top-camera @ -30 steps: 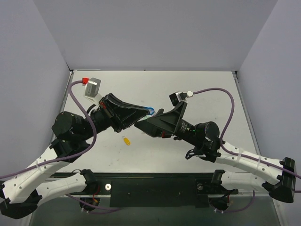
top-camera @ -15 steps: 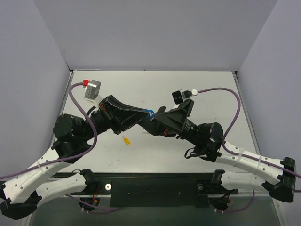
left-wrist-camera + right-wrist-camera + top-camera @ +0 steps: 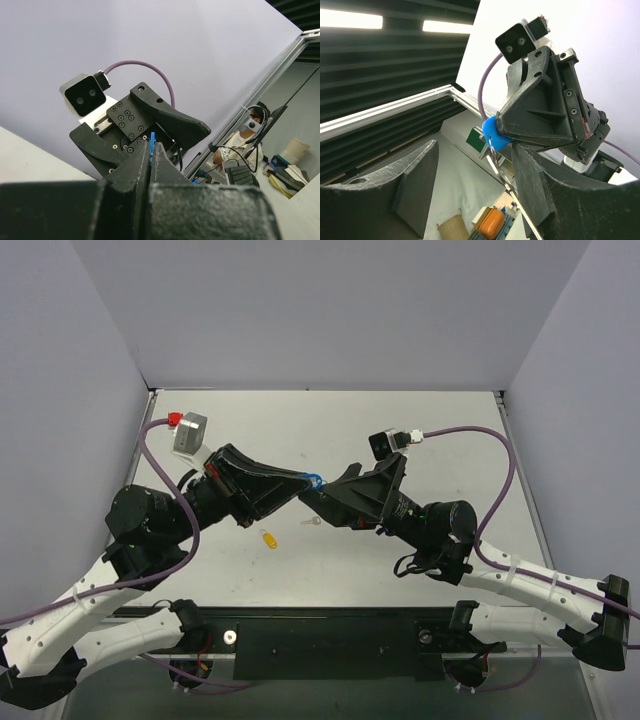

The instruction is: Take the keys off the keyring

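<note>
My left gripper (image 3: 306, 481) is shut on the blue tag (image 3: 316, 480) of the keyring and holds it above the table. In the left wrist view the tag's blue edge (image 3: 152, 142) sticks out between the closed fingers. In the right wrist view the blue tag (image 3: 495, 133) juts from the left gripper's fingers. A thin ring and a silver key (image 3: 496, 159) hang from it. My right gripper (image 3: 476, 192) is open. The key hangs between its fingers, close to the right finger (image 3: 540, 190). In the top view my right gripper (image 3: 310, 498) sits just below the tag.
A yellow tag (image 3: 268, 537) lies on the white table (image 3: 420, 430) below the left gripper. A small silver key (image 3: 312, 522) lies on the table under the two grippers. Grey walls stand at the table's left, back and right.
My right gripper has moved up and to the right, closer under the blue tag. The left arm shifted slightly left and still holds the tag. The silver key on the table has come into view.
</note>
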Tool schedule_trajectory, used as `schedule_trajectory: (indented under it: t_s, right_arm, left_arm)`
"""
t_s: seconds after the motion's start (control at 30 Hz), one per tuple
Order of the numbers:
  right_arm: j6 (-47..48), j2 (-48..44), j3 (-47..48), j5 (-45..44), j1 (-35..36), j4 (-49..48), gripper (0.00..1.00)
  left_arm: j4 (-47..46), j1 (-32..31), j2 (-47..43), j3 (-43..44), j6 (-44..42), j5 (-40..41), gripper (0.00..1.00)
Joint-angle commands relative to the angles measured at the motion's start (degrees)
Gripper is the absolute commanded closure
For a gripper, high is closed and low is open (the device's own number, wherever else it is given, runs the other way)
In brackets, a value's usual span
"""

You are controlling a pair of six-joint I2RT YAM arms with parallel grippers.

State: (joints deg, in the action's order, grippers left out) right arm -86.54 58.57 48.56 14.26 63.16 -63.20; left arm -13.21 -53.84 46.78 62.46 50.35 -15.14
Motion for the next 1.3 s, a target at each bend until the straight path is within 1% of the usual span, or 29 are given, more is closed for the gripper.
schedule_trajectory:
  t_s: [0.0,0.3,0.77,1.07,1.27]
  right_arm:
    - [0.94,-1.52,1.81,-0.46,0.65,-5.36,0.45]
    - [1.55,-1.61,1.54,-0.64,0.65,-3.95,0.46]
    - [4.10,-2.40,1.02,-1.25,0.74,2.02,0.57]
    - [5.07,-2.58,0.84,-1.78,0.74,4.49,0.58]
    - [5.24,-2.58,0.93,-2.13,0.65,4.66,0.61]
  left_arm:
    - [1.25,0.23,-1.61,1.26,-1.92,1.69,1.00]
    - [3.98,0.23,-2.66,2.58,-3.32,3.01,1.00]
    - [6.71,0.23,-3.63,3.81,-4.47,4.41,1.00]
    - [7.15,0.23,-4.51,3.64,-4.73,5.03,1.00]
    - [8.64,0.23,-4.86,4.08,-5.17,5.64,1.00]
